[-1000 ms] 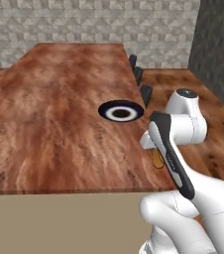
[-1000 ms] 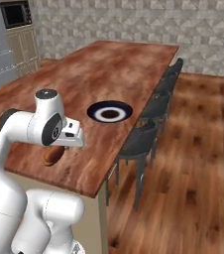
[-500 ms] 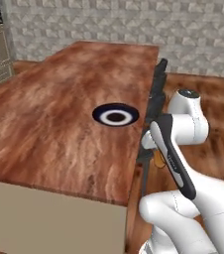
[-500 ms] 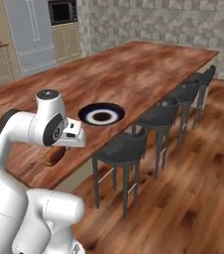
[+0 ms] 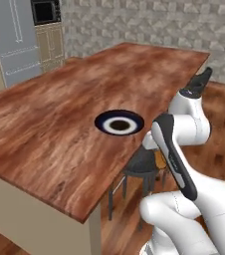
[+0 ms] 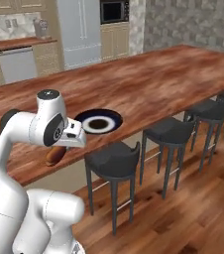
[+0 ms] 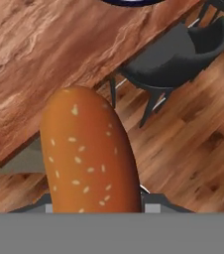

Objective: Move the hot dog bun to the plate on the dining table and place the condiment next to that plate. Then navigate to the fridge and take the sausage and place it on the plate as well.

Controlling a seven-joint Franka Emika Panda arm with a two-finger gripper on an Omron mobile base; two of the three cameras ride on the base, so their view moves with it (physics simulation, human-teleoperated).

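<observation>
The whole outlook had swung round over the past second: the base had driven along the dining surface (image 5: 59, 124), so the fridge (image 6: 82, 32) and wall oven (image 6: 115, 11) now stood at the far end and the stools (image 6: 111, 161) lined the near side. I took that for the camera turning, not the things shifting. The dark-rimmed plate (image 5: 118, 122) lay in its same spot on the wood, bare.

Further right, the hot dog bun (image 7: 86, 154) was pinched between the fingers, sesame side up, hanging just off the surface's edge, over the floor and near a stool. From the right base view the bun (image 6: 54, 155) peeked out under the wrist. To my eye the carry was nearly done; the reach to the plate remained.

The fingers themselves showed on either side of the bun. I saw no condiment or sausage.
</observation>
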